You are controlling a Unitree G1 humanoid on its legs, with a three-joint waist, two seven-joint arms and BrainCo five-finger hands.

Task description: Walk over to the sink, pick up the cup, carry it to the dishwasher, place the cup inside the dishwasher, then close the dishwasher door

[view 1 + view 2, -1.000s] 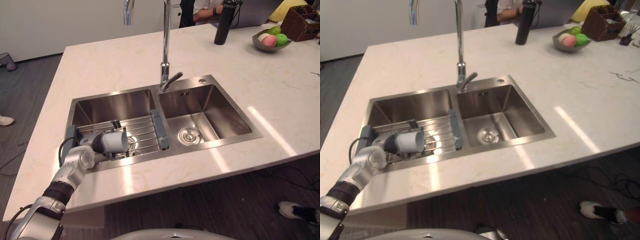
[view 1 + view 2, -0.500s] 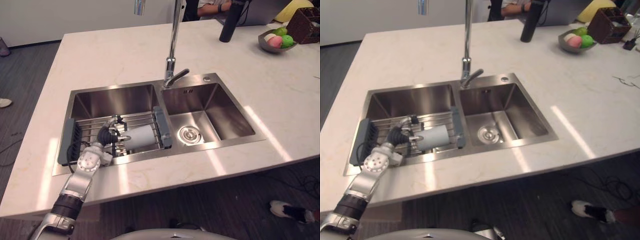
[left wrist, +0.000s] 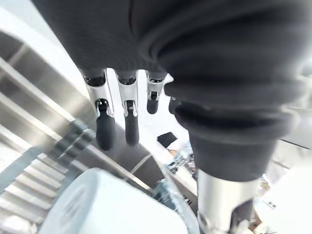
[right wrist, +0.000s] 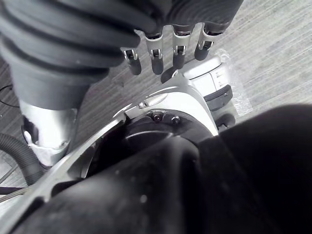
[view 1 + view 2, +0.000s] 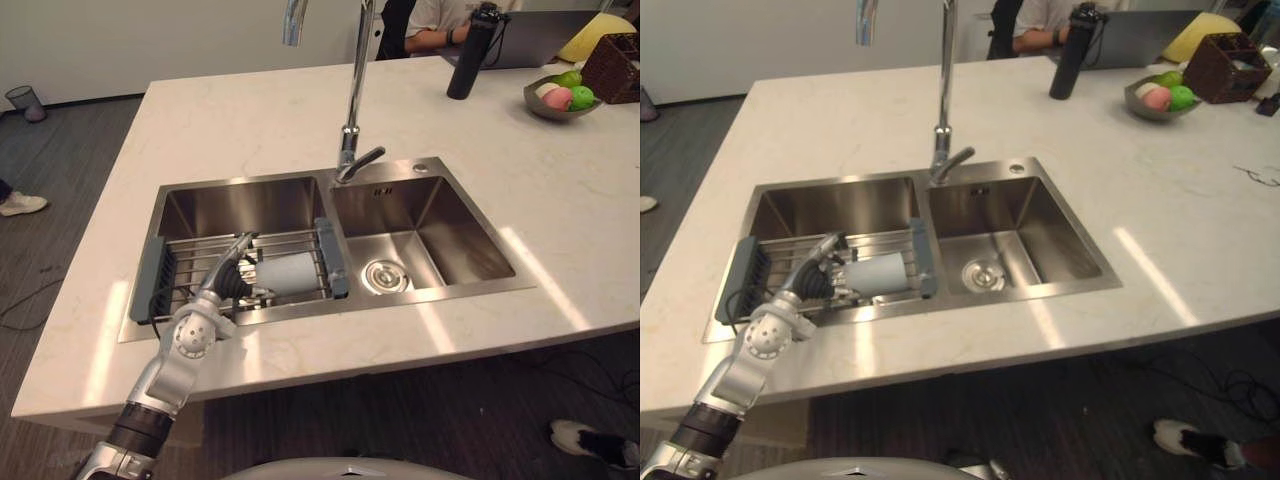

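Though the left hand [image 5: 230, 281] overlaps the cup [image 5: 292, 272], contact is unclear.

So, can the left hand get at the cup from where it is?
Likely yes: the left hand is open right beside the cup, which lies on the rack, with nothing between them.
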